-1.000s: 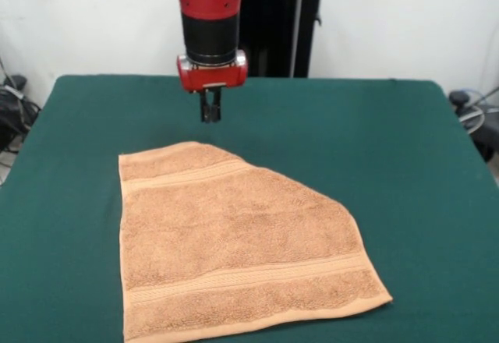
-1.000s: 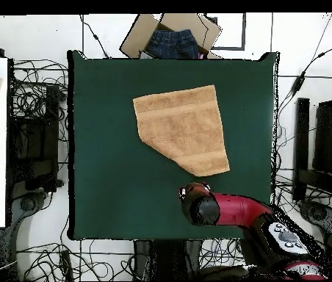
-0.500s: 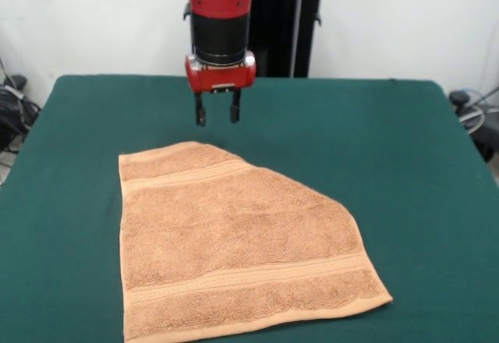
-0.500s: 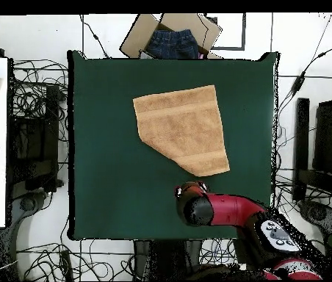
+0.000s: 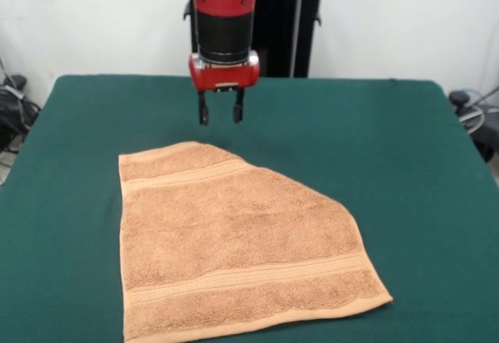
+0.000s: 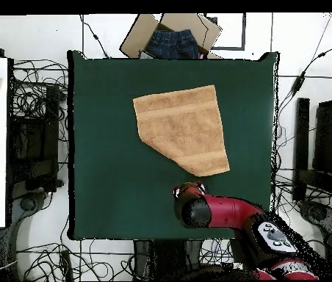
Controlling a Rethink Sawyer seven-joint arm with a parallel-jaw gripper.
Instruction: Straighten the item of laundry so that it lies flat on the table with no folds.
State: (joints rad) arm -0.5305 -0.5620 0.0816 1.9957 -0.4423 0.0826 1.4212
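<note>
The pincer [image 5: 221, 114] has opened, hanging apart just beyond the towel's [image 5: 234, 249] far corner.

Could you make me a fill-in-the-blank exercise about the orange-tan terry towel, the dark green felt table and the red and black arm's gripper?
1. The orange-tan terry towel lies on the dark green felt ____.
2. The gripper of the red and black arm hangs above the table with its fingers ____.
3. The gripper holds ____.
4. One towel corner, on the side toward the robot, looks ____ under, leaving a slanted edge.

Missing words: table; open; nothing; folded
</note>
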